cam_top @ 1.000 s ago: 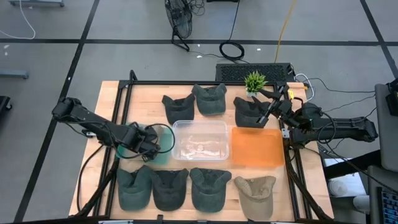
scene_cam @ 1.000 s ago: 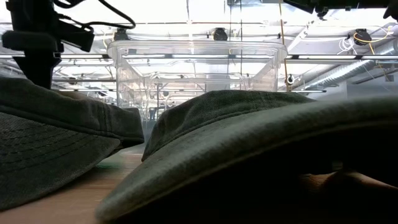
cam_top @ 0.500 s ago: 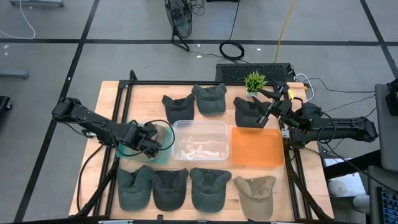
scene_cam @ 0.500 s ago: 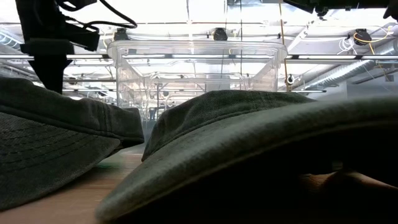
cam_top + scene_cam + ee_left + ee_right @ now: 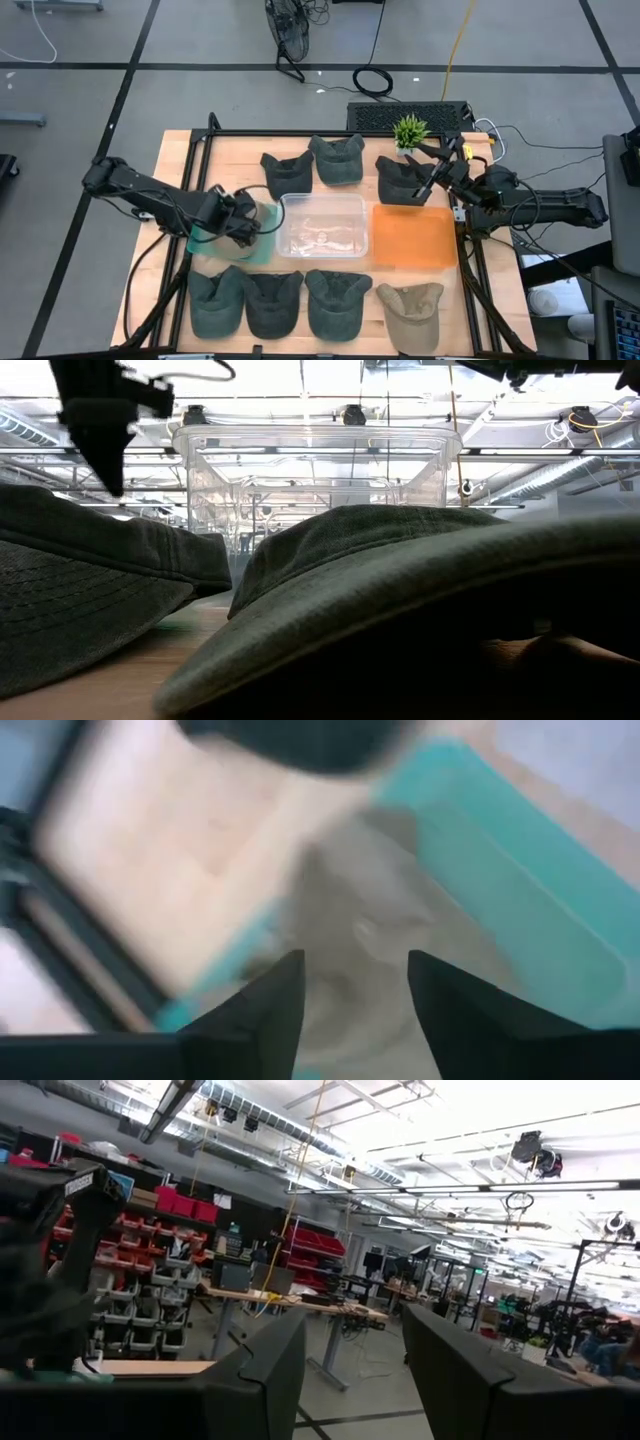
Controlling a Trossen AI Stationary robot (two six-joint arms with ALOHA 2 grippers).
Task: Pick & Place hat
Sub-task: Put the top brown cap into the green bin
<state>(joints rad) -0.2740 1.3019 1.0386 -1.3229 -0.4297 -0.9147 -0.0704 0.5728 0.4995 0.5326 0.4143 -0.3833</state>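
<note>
Left gripper (image 5: 243, 217) hovers over the teal mat (image 5: 262, 247), fingers apart and empty, left of the clear bin (image 5: 322, 225). Right gripper (image 5: 424, 186) waits open at the far right above a dark hat (image 5: 398, 178).

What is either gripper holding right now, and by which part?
Nothing is held. The left gripper hangs open over the teal mat with only empty space between its fingers. The right gripper is open too, raised and pointing out into the room.

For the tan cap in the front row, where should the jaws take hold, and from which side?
Likely the brim of the tan cap, from straight above: it lies flat at the row's right end, its thin brim pointing away from the orange mat, with a green cap crowding its left.
</note>
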